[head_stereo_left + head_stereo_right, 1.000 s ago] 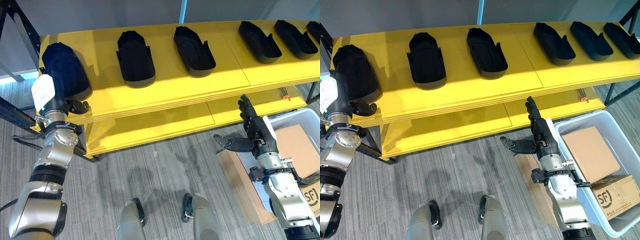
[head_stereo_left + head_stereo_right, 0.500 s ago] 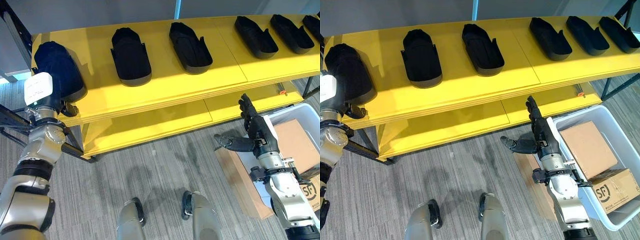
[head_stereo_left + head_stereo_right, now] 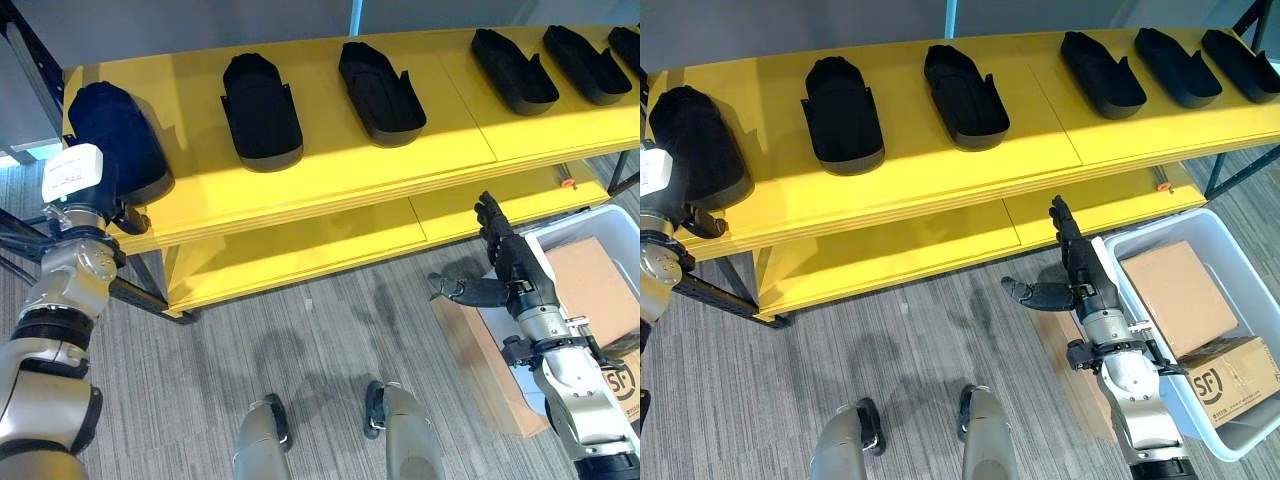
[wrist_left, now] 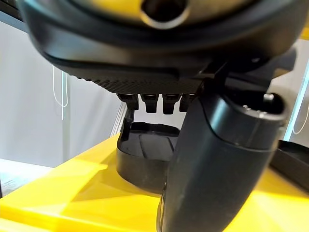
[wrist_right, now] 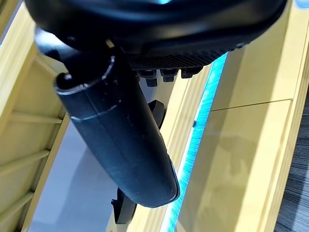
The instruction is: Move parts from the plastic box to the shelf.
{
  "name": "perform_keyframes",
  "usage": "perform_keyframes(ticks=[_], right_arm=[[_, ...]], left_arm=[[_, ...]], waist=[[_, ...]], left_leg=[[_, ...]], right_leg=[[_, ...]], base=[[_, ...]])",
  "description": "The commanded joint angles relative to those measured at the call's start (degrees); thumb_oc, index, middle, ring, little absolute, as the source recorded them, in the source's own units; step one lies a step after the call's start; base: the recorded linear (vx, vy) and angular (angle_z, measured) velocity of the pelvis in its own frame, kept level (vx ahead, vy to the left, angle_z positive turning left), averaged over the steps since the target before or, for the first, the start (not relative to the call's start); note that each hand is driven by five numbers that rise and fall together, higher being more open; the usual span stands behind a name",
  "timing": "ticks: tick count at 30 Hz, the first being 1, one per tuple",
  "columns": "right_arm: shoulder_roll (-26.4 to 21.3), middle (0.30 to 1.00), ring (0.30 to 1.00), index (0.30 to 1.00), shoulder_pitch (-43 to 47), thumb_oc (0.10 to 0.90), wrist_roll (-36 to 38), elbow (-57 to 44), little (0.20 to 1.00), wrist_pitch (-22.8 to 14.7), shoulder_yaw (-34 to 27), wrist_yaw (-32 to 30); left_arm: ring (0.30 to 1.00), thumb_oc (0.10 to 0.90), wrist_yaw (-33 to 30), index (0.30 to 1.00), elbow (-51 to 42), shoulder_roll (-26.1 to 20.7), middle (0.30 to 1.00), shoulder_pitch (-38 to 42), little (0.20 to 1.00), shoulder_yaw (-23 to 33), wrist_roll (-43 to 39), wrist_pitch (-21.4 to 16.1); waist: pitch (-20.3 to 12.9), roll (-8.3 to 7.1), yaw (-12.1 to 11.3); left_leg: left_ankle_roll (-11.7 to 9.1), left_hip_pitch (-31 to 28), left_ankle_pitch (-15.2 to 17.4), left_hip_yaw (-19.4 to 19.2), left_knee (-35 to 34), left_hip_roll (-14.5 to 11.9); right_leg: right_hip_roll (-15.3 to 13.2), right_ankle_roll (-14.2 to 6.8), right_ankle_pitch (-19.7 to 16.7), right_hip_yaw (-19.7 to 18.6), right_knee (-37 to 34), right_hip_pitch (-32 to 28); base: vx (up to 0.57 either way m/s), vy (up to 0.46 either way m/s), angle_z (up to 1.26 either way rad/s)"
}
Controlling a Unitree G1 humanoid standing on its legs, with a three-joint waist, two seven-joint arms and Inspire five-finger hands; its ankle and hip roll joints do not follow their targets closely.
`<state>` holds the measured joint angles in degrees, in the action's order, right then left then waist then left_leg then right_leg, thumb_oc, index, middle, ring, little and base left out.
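Since a second ago my left hand (image 3: pixel 105 200) has drawn back from the leftmost part (image 3: pixel 118 140) on the shelf (image 3: pixel 330 170), fingers state unclear; right hand (image 3: pixel 505 270) hovers spread, empty.

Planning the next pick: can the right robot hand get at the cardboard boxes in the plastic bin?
Probably yes. The right robot hand is open and empty beside the plastic bin, whose top is open, with the cardboard boxes uncovered.

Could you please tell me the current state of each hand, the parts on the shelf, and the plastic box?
Left hand: at the shelf's left end, beside the leftmost part; fingers hidden.
Right hand: open, holding nothing, raised beside the box.
Leftmost part: resting on the top shelf.
Other parts: lying in a row on the top shelf, untouched.
Plastic box: on the floor, holding cardboard cartons.
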<state>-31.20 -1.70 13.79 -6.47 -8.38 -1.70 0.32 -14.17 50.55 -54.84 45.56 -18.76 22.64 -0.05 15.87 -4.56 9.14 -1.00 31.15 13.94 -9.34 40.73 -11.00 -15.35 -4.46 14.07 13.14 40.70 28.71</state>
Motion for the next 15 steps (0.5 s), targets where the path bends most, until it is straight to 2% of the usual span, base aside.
perform_keyframes(ticks=[1,13,15], right_arm=[[-3.1,1.000,1.000,1.000,1.8,0.900,2.9,-6.9,1.000,-6.0,-7.9,-0.7],[-3.3,1.000,1.000,1.000,1.1,0.900,3.0,-7.3,1.000,-5.7,-8.8,-0.7],[-3.9,1.000,1.000,1.000,1.3,0.900,3.3,-7.3,1.000,-5.6,-9.0,-0.7]], left_arm=[[1.000,0.900,-2.0,1.000,-1.2,-5.8,1.000,7.5,1.000,0.0,-0.7,-0.7],[1.000,0.900,-1.8,1.000,0.6,-6.1,1.000,11.0,1.000,-1.3,-2.9,-0.7],[1.000,0.900,-1.2,1.000,1.8,-6.7,1.000,12.8,1.000,-3.2,-2.3,-0.4]], waist=[[-2.9,1.19,-0.2],[-2.9,1.30,0.0],[-2.7,1.51,0.3]], left_leg=[[-0.3,-4.1,5.0,3.5,-0.2,-0.9],[-0.3,-3.9,5.0,3.3,0.0,-0.9],[-0.2,-3.6,5.1,3.3,0.5,-0.9]], right_leg=[[0.7,-1.9,-1.6,-2.4,-6.3,-6.3],[0.7,-1.9,-1.6,-2.7,-6.1,-5.9],[0.7,-2.0,-1.7,-2.9,-5.7,-5.5]], base=[[0.00,0.000,0.00],[0.00,0.000,0.00],[0.00,0.000,0.00]])
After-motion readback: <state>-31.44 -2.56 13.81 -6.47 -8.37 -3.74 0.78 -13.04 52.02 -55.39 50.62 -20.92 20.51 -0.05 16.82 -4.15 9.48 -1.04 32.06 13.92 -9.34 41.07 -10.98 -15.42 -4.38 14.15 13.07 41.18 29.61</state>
